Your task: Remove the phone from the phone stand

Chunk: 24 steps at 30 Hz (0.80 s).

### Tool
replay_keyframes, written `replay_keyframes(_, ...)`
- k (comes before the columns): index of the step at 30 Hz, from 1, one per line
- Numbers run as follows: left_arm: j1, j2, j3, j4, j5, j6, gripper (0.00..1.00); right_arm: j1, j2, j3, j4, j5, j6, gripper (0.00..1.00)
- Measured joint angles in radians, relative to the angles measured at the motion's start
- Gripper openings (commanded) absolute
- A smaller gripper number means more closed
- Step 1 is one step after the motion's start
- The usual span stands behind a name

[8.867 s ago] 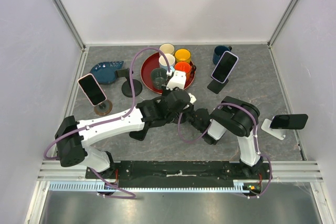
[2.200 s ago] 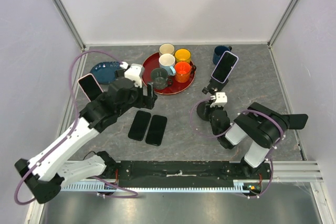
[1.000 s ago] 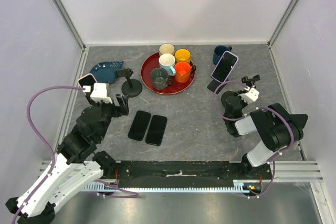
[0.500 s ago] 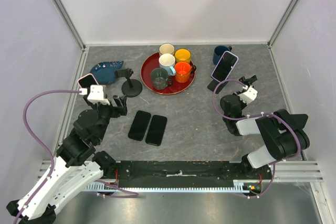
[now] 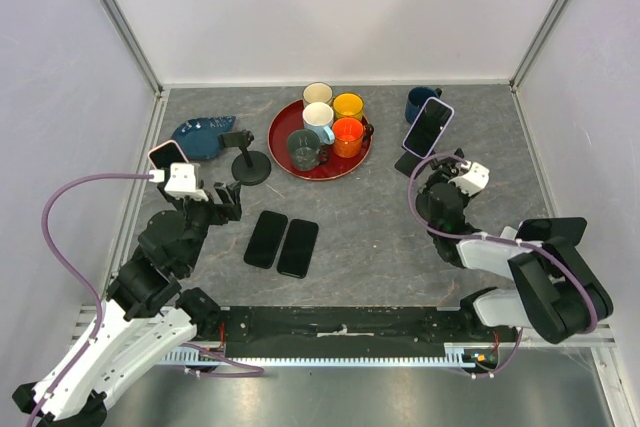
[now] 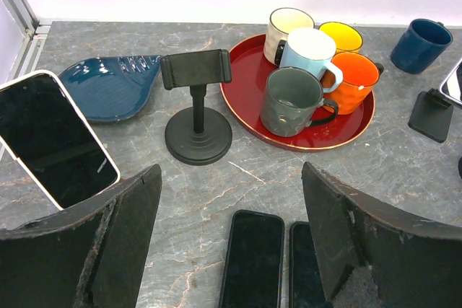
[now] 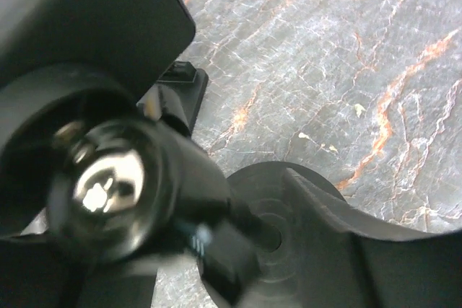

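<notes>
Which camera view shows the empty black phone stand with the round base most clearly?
The left wrist view: the empty black phone stand is close, clamp to base. Top external shows it small, from above; right wrist shows a different stand.

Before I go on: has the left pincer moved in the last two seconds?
Yes. The left pincer went leftward and down the view, away from the red tray, toward the left-edge phone.

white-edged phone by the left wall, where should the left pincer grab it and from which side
Probably across its two long edges, on the upper half, coming from above: the phone leans back with its top end free, and the left pincer is open.
</notes>
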State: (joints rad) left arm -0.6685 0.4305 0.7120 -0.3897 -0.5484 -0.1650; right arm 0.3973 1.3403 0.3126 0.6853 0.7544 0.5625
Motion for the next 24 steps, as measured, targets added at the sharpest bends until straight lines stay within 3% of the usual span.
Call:
replay_keyframes(1, 0.0, -0.002, -0.002, 0.0, 0.0, 0.0, 0.84, 0.004, -0.019, -0.002, -0.008, -0.003, -0.002, 0.8)
replay_keyframes(3, 0.0, -0.007, -0.008, 0.001, 0.0, 0.0, 0.84, 0.012, -0.06, -0.004, -0.035, -0.014, -0.011, 0.96)
replay_keyframes(4, 0.0, -0.01, -0.011, 0.0, 0.0, 0.0, 0.84, 0.016, -0.092, -0.006, -0.055, -0.021, -0.015, 0.98)
replay_keyframes(12, 0.002, -0.015, -0.016, 0.0, 0.0, 0.0, 0.84, 0.025, -0.381, 0.021, -0.315, -0.123, -0.067, 0.98)
replay_keyframes(18, 0.004, -0.013, -0.016, 0.0, 0.005, 0.0, 0.85, 0.025, -0.559, 0.157, -0.571, -0.19, -0.102, 0.98)
replay_keyframes(24, 0.013, 0.014, -0.01, -0.005, 0.018, 0.0, 0.9, 0.026, -0.719, 0.229, -0.708, -0.239, -0.148, 0.98)
